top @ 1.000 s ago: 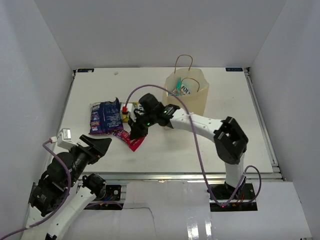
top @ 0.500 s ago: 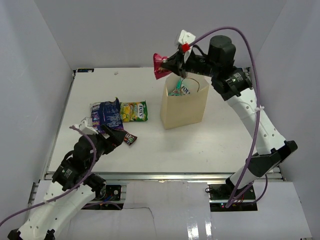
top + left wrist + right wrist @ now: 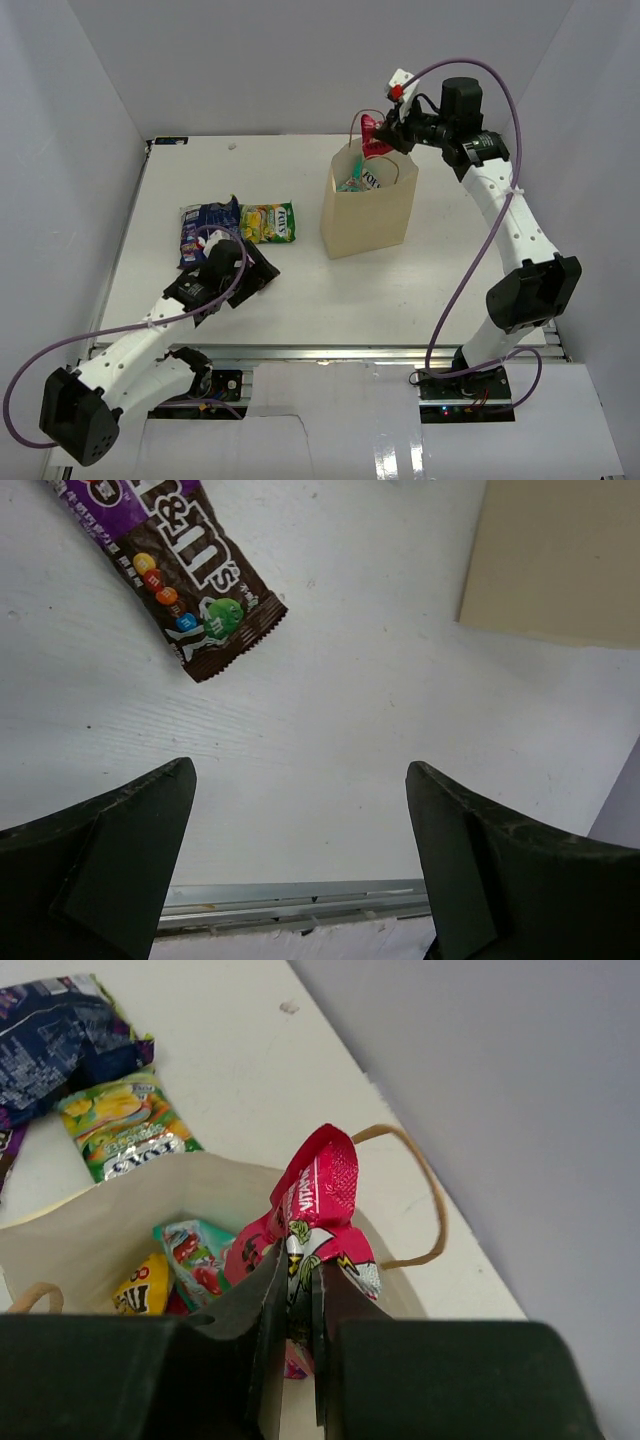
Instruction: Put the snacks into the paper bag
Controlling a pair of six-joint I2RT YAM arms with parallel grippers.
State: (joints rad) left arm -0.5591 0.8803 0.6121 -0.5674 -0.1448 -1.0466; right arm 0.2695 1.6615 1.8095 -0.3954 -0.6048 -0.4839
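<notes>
My right gripper (image 3: 385, 140) (image 3: 297, 1270) is shut on the pink-red packet (image 3: 320, 1210) (image 3: 375, 135) and holds it over the open mouth of the tan paper bag (image 3: 368, 210) (image 3: 100, 1230). A teal packet (image 3: 195, 1260) and a yellow candy bag (image 3: 140, 1290) lie inside the bag. My left gripper (image 3: 300, 850) (image 3: 255, 275) is open and empty, low over the table beside the brown bar (image 3: 200, 590). The dark blue bag (image 3: 207, 228) (image 3: 60, 1045) and the green-yellow pack (image 3: 268, 222) (image 3: 125, 1125) lie on the table to the bag's left.
The white table (image 3: 330, 290) is walled on three sides. A metal rail (image 3: 290, 900) runs along its near edge, just beyond my left fingers. The bag's loop handles (image 3: 425, 1195) stand up beside the held packet.
My right gripper moved right and lifted the pink-red packet over the bag's mouth. My left arm reached forward over the table to the brown bar.
</notes>
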